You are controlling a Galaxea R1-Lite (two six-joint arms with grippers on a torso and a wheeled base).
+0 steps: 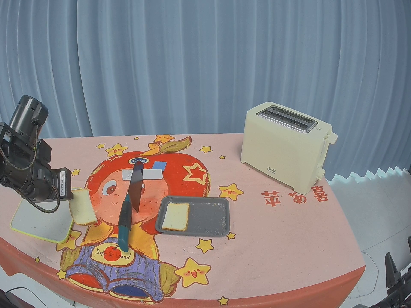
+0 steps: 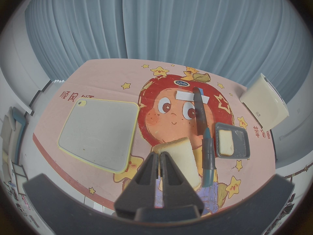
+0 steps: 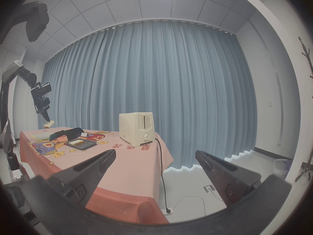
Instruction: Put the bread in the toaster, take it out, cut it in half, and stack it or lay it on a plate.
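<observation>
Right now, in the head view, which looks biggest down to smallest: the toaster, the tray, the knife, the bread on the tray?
1. toaster: biggest.
2. tray: covers more than the knife.
3. knife: longer than the tray but much thinner, so that pair is close.
4. bread on the tray: smallest.

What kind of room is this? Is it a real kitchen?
Probably not a kitchen, more likely a robot test room: the toaster sits on a cartoon tablecloth, a big blue curtain hangs behind, and the ceiling has office-style panels.
</observation>
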